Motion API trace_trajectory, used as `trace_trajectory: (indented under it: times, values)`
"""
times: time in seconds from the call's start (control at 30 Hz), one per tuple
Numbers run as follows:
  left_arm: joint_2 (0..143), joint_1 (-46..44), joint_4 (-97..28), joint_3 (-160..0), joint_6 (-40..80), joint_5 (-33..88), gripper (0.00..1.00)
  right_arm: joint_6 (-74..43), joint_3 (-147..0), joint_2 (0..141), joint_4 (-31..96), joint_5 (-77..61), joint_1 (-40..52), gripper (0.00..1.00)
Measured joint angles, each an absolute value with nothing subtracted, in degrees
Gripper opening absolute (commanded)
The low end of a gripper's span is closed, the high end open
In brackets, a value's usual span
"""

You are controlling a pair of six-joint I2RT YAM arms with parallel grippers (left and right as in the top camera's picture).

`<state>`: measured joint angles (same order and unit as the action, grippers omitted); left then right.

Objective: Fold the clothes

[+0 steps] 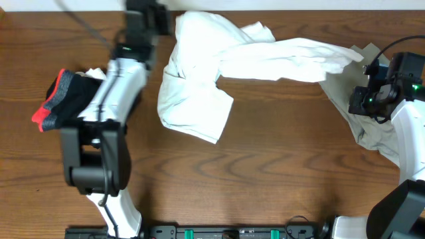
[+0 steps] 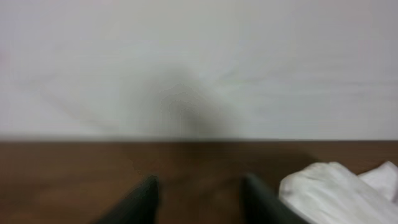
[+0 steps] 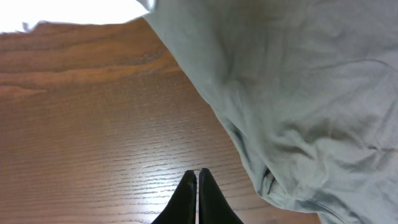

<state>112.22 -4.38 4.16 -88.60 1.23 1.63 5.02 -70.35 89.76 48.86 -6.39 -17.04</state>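
Observation:
The white T-shirt (image 1: 199, 79) lies crumpled at the back middle of the table, with one part stretched out to the right (image 1: 299, 60). No lettering or logo patch shows. My left gripper (image 1: 147, 14) is open and empty at the table's back edge, just left of the shirt; a corner of the shirt (image 2: 336, 193) shows to the right of its fingers (image 2: 199, 199). My right gripper (image 1: 360, 105) is shut and empty, well above bare wood (image 3: 198, 180), below the shirt's right end.
A black and red garment (image 1: 63, 99) lies at the left beside my left arm. A pale grey garment (image 1: 372, 136) lies under my right arm and fills the right of the right wrist view (image 3: 298, 93). A white wall (image 2: 199, 62) stands behind the table.

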Motion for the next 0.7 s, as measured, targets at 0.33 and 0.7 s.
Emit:
trace_trajectory:
  times: [0.33, 0.7]
  values:
    - [112.20, -7.51, -37.04, -88.12, 4.56, 7.55, 0.98, 4.97, -70.35, 89.76, 49.56, -6.42, -17.04, 0.12]
    - [112.20, -12.51, -52.62, -80.73, 13.41, 7.27, 0.98, 4.97, -70.35, 89.76, 50.15, -6.37, -17.04, 0.12]
